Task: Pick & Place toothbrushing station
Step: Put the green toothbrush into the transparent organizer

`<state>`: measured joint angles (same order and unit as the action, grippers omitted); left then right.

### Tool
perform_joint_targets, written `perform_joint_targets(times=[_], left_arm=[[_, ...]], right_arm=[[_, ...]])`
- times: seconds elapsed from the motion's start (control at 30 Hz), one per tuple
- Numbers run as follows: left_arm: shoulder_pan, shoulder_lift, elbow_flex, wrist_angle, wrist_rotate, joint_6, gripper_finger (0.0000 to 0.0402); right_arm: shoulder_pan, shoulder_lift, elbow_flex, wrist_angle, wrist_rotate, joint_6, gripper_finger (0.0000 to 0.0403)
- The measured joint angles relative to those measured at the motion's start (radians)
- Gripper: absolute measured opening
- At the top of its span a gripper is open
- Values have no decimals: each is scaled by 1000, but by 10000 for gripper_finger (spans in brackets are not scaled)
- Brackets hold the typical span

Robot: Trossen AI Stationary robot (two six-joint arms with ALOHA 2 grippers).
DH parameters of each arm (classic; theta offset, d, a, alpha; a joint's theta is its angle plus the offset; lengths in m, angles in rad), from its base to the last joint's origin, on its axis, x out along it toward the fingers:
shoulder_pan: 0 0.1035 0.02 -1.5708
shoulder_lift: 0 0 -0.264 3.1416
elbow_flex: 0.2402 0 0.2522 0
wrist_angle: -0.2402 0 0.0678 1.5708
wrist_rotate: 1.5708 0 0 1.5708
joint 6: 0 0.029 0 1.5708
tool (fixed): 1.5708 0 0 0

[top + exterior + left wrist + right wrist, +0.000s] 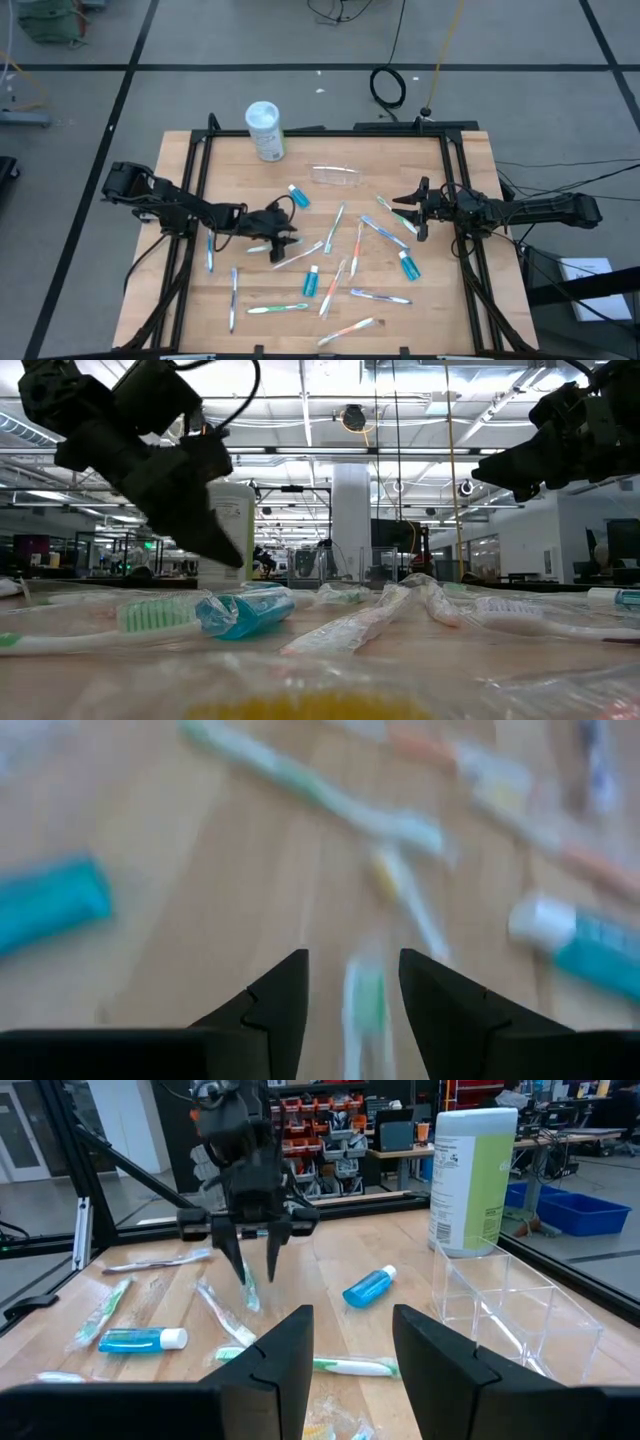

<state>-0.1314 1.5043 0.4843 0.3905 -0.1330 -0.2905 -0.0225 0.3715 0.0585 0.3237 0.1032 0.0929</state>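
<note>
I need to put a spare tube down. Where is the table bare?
Bare wood lies behind the clear cup, right of the white canister, and along the left edge near the left hand. The centre and front are crowded with toothbrushes.

A clear cup lies tipped on its side at upper centre of the desk. Slim pastel toothbrushes lie flat, scattered across the centre and lower half. Three blue tubes lie among them: upper centre, centre, right.
</note>
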Motion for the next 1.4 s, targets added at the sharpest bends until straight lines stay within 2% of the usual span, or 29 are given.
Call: perform_joint_targets(times=[0.07,0.13,0.33,0.4,0.7,0.97,1.1,1.4], left_arm=[[0,0,0,34,-52,-9,161],[2,0,0,32,-50,-34,161],[-3,10,0,-16,59,-76,161],[-10,11,0,-60,66,-102,161],[-30,10,0,-227,-12,-83,161],[-37,10,0,-191,50,-49,161],[-36,10,0,-130,29,-43,161],[-87,15,0,-126,44,-44,161]], right_arm=[[0,0,0,0,0,0,130],[0,0,0,0,0,0,130],[0,0,0,0,0,-1,130],[0,0,0,0,0,-4,130],[0,0,0,0,0,-4,130],[0,0,0,0,0,-8,130],[0,0,0,0,0,-8,130],[0,0,0,0,0,-8,130]])
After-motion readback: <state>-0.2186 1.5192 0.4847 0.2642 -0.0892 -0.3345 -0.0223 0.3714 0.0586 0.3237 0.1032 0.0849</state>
